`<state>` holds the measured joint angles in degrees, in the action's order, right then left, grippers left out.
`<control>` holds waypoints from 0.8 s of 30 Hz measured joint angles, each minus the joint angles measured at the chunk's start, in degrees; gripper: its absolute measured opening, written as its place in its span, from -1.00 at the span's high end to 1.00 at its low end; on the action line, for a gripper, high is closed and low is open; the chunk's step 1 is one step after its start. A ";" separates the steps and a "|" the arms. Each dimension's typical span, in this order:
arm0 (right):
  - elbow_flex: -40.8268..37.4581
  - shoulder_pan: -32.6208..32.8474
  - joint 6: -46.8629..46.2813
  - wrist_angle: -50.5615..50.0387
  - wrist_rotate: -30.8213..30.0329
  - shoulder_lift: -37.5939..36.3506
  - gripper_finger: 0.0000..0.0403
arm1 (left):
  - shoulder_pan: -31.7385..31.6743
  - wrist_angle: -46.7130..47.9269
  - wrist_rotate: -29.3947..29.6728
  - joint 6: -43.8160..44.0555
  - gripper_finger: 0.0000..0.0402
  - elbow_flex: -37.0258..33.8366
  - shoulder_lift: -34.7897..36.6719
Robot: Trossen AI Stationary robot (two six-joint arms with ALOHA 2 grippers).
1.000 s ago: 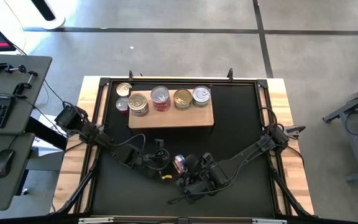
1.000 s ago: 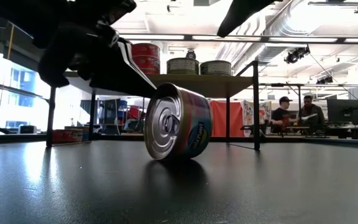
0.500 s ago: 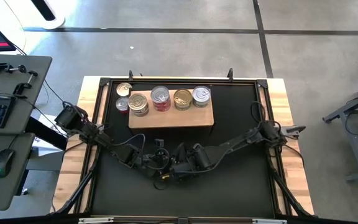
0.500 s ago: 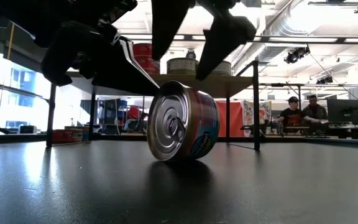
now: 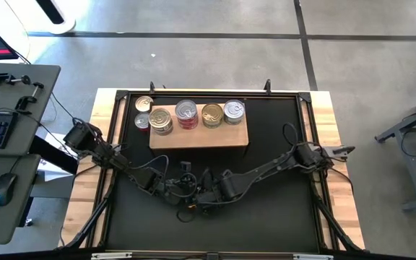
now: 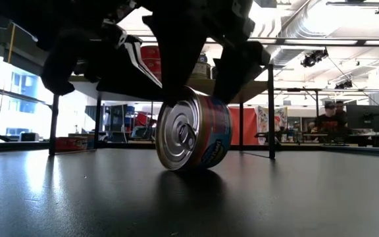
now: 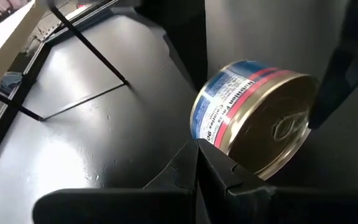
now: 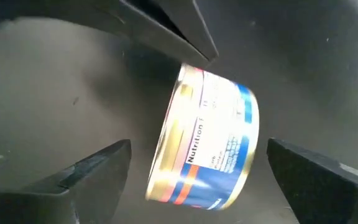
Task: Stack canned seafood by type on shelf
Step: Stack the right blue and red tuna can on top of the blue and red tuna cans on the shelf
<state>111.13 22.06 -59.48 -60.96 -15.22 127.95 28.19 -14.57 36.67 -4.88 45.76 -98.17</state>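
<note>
We're mid-pickup on the stray can (image 6: 193,130): it's tipped on edge on the black desk (image 6: 308,191), near side, well short of the shelf (image 5: 198,135). Right claw (image 6: 204,62) is spread wide, straddling the can from above, no pinch yet. Left claw (image 7: 213,165) is pressed together, tip against the can's rim, prob propping it. Next: right claw closes on the sidewall w/o rolling it, then lift to the matching stack. Can has a gold lid w/ pull tab, blue/red label.

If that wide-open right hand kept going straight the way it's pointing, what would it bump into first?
Most likely the tilted blue-and-red-labelled round tin, which lies between the right hand's open fingers, probably before the black tabletop; depth is unclear.
</note>
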 joint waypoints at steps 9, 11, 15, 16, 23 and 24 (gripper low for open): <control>0.00 0.52 -0.13 0.52 0.15 1.64 -0.70 | 0.06 5.36 1.12 -0.28 1.00 -0.02 5.58; 0.00 0.49 -0.24 0.97 -0.68 1.99 -0.54 | 0.08 8.23 1.35 0.38 1.00 0.00 7.38; -0.02 0.37 -0.49 2.03 -1.05 2.41 -0.08 | 0.98 16.18 1.56 5.01 1.00 0.00 12.08; -0.02 0.38 -0.09 2.81 -1.33 2.41 0.04 | 1.50 18.54 1.53 7.05 1.00 0.00 13.45; 4.19 1.91 5.41 0.99 -0.91 1.71 0.16 | 8.19 31.76 -1.84 33.64 1.00 -0.02 24.94; 5.82 2.63 6.36 -0.54 -0.78 1.06 0.16 | 9.41 32.22 -3.80 37.10 1.00 -0.02 26.73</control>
<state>116.95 24.70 -53.12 -61.49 -16.00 129.01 37.59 17.65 32.87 32.22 45.74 -71.45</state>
